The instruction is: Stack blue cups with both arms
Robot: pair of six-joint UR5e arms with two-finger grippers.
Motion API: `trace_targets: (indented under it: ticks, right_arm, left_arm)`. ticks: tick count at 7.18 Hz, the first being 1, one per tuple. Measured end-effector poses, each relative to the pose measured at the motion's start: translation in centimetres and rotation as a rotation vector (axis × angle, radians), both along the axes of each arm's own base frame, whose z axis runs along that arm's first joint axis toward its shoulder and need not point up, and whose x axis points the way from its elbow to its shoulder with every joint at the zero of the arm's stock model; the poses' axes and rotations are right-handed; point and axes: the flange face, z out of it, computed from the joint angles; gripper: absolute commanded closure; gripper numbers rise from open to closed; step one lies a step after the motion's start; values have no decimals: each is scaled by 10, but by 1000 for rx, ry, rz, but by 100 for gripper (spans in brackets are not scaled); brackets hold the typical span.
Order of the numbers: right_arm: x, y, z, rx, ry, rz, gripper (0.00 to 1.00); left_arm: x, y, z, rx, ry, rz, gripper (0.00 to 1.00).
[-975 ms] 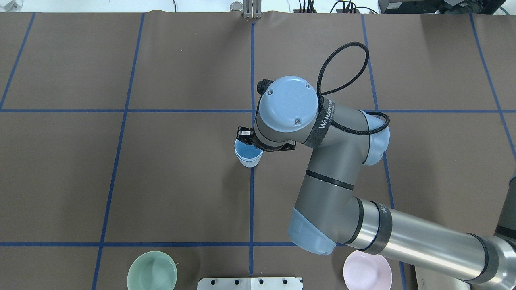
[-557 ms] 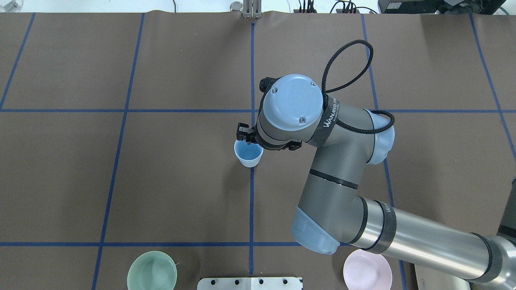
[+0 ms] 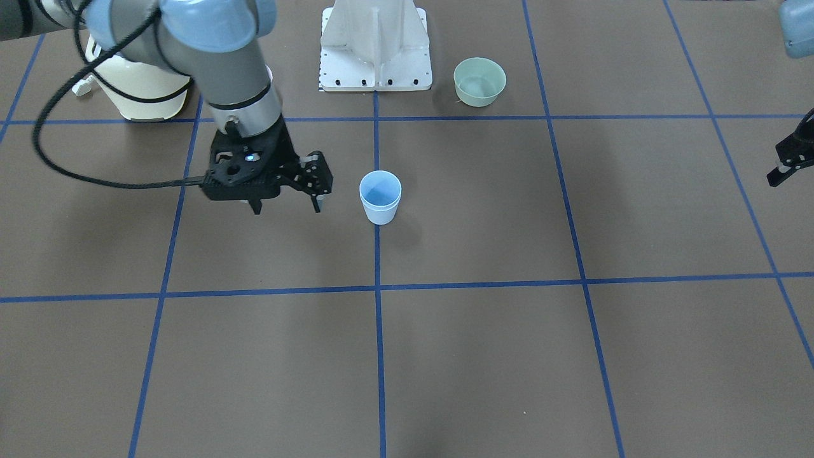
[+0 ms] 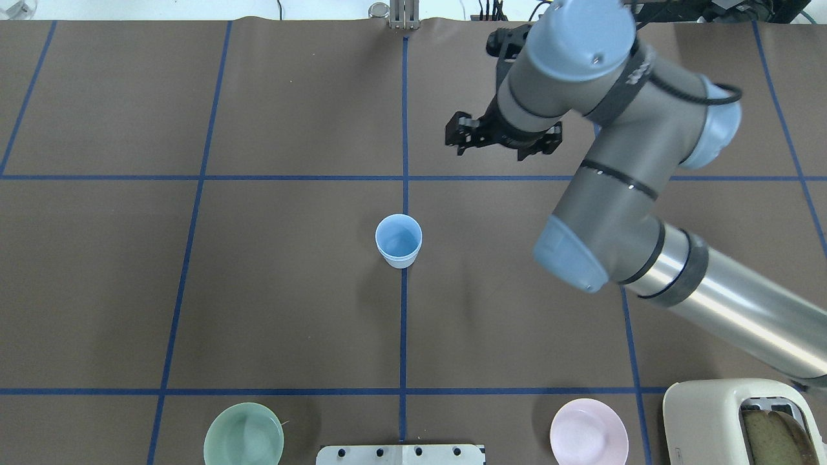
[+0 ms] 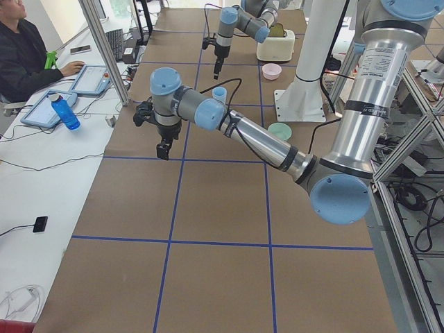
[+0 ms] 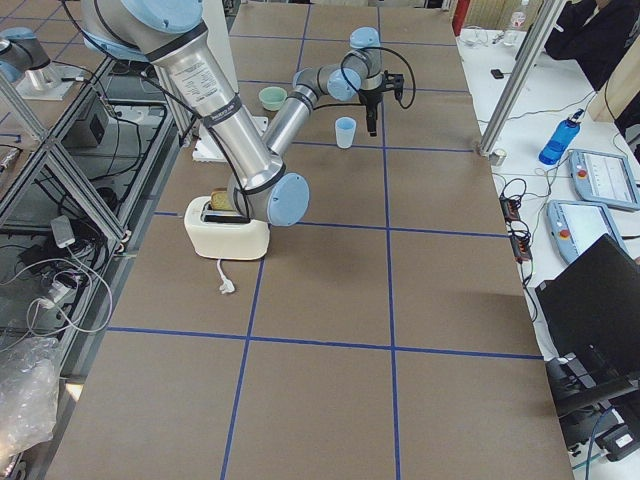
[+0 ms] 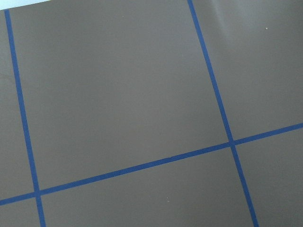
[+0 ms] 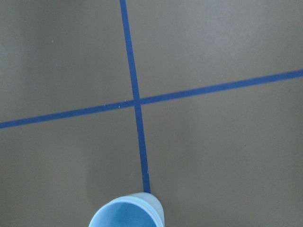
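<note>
The blue cups stand upright at the table's centre on a blue tape line, looking like one nested tumbler; they also show in the front view and at the bottom edge of the right wrist view. My right gripper is open and empty, hanging above the table, apart from the cups; in the overhead view it sits beyond them and to their right. My left gripper shows only partly at the front view's right edge, far from the cups; it is open.
A green bowl and a pink bowl sit at the near edge beside the white base. A cream toaster stands at the near right. Operators sit along the far side.
My right gripper has let go of the cups, risen and moved away toward the far right. The cups stay in place at the centre.
</note>
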Motion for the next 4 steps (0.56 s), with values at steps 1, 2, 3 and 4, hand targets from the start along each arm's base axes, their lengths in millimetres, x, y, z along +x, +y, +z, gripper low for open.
trace_targets:
  ticks: [1,2,3,4]
  right_arm:
    - [57,-28,37,17,19,-41,0]
    - [115,-49,79,49,49,-83,0]
    - [167,-61,125,80,89,-124,0]
    - [214,-64,170,97,124,-160,0]
  left_arm:
    - [-8,2,7,0,-4,-3,2]
    - [-16,4,11,1,-5,-9,2]
    - [-23,6,17,-2,-7,-16,2]
    - [-30,9,23,-5,-10,-20,2]
